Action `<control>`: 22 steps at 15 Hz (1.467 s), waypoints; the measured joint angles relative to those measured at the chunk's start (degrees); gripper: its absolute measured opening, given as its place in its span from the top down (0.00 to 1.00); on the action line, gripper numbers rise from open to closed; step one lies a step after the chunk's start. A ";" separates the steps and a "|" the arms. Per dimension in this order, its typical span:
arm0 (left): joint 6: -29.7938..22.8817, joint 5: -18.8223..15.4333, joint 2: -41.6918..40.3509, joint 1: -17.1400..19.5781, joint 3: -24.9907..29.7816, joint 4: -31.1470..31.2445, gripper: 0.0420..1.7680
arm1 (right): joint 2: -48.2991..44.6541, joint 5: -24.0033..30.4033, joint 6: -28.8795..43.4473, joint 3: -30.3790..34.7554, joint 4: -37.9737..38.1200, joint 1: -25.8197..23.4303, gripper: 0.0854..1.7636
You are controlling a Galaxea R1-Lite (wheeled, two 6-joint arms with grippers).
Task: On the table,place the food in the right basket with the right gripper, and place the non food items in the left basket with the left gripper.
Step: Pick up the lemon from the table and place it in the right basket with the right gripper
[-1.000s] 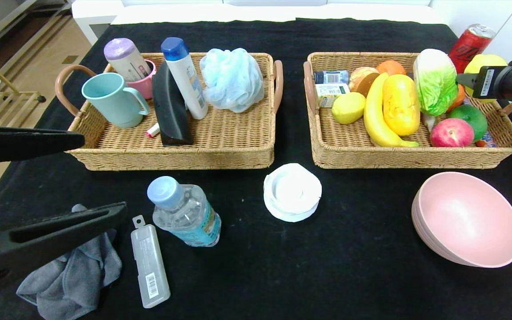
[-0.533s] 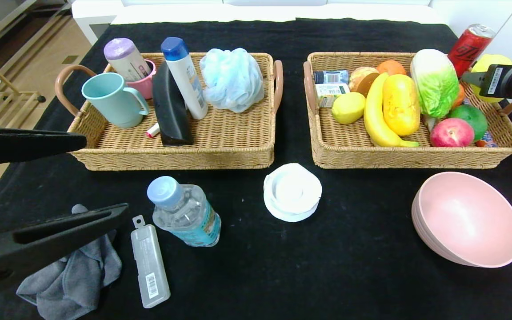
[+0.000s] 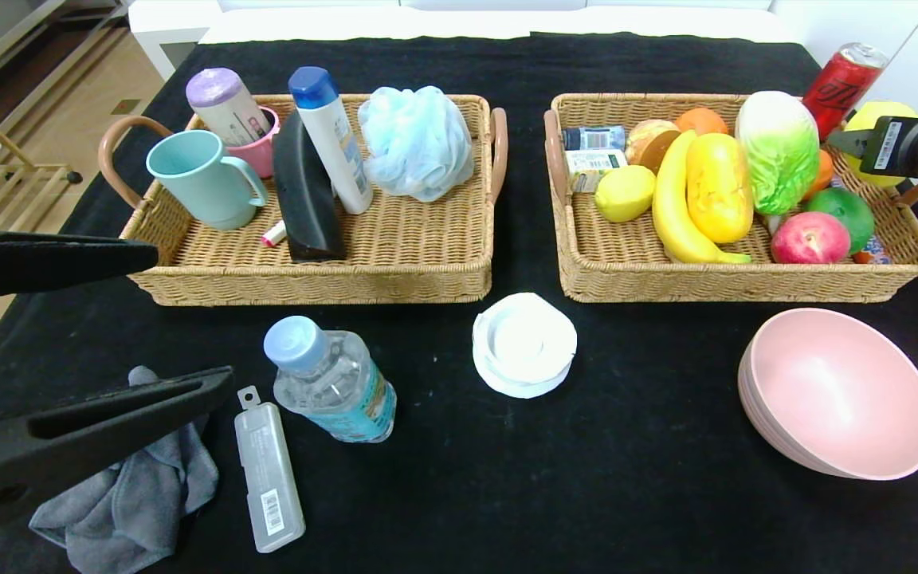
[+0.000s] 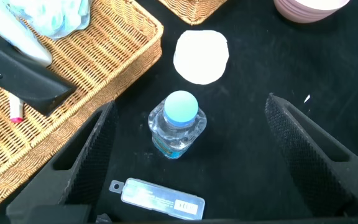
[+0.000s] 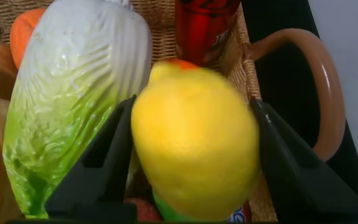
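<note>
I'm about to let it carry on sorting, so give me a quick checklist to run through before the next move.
1. Lemon sits between the right gripper's fingers: ok.
2. Lemon over the right basket, far right end: ok.
3. Lemon released into the basket: cannot tell.
4. Left gripper open, above the table: ok.
5. Water bottle upright, between the left gripper's fingers: ok.
6. Bottle sorted as food into the right basket: not ok, it is on the table.

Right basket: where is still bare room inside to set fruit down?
The right basket is crowded. Bare weave shows only in the front left corner, bordered by the lemon and banana. The left basket has bare weave near its front right.
</note>
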 joint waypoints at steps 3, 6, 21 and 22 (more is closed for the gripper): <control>-0.02 0.00 -0.04 0.00 0.00 -0.02 0.03 | 0.11 -0.02 0.49 0.11 0.06 0.05 0.20; -0.02 0.02 -0.09 0.00 0.00 -0.02 0.03 | 0.16 0.06 0.63 0.17 0.09 0.16 0.15; 0.00 0.09 -0.26 0.00 -0.11 -0.06 0.03 | -9.70 13.04 0.50 6.70 1.55 0.49 0.05; 0.00 0.09 -0.26 0.00 -0.11 -0.06 0.03 | -10.89 15.03 0.52 8.22 1.13 0.51 0.05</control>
